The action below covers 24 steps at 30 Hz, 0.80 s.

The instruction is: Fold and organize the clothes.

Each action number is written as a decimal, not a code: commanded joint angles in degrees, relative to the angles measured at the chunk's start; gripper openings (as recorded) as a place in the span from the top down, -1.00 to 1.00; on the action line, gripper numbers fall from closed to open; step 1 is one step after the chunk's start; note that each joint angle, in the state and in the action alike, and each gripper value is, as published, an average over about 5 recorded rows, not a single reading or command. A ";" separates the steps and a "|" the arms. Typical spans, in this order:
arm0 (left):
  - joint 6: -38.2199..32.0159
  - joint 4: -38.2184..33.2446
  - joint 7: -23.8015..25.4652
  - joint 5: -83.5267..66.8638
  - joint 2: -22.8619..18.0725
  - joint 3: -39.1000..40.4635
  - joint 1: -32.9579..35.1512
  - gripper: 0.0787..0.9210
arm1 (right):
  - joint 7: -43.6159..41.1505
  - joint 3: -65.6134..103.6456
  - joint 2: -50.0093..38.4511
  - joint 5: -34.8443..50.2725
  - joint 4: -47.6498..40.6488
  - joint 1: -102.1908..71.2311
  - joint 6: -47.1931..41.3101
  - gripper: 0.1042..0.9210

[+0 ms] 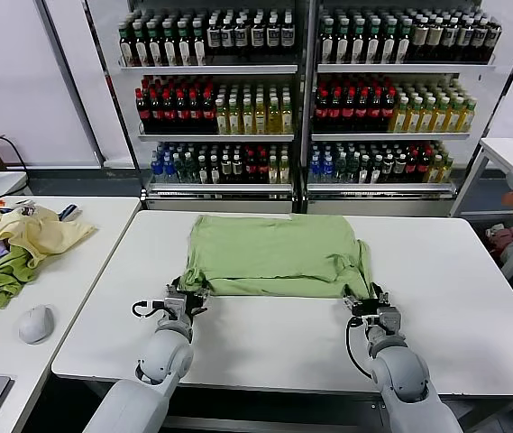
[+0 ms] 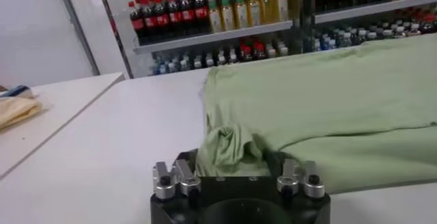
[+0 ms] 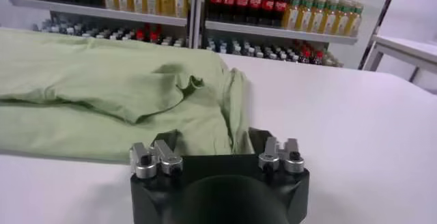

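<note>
The light green soft-fabric polo shirt (image 1: 274,255) lies spread across the far half of the white table (image 1: 436,343), back side up, no collar or patch showing. The left gripper (image 1: 187,299) sits at the shirt's near-left corner and the right gripper (image 1: 370,302) at its near-right corner, each touching the hem. In the wrist views bunched fabric lies between the open fingers of each, so both appear to be closing on the hem, not yet clamped. The step in hand looks like straightening the shirt. The next move would call for both arms to grip together and give the near edge a short tug to flatten it, evenly, so the shirt does not skew.
</note>
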 commanded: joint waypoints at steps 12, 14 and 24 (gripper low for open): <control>2.75 -0.94 -0.03 -2.81 0.50 -0.61 1.06 0.59 | -0.91 0.74 -1.11 2.53 3.11 -3.64 -2.10 0.54; 2.95 -2.66 0.06 -3.04 0.83 -0.86 2.22 0.73 | -1.35 1.34 -1.29 2.17 5.44 -5.22 -1.95 0.67; 4.14 -17.85 0.27 -4.02 2.78 -3.29 12.75 0.92 | -2.42 5.74 -1.49 0.40 21.81 -19.93 -2.18 0.86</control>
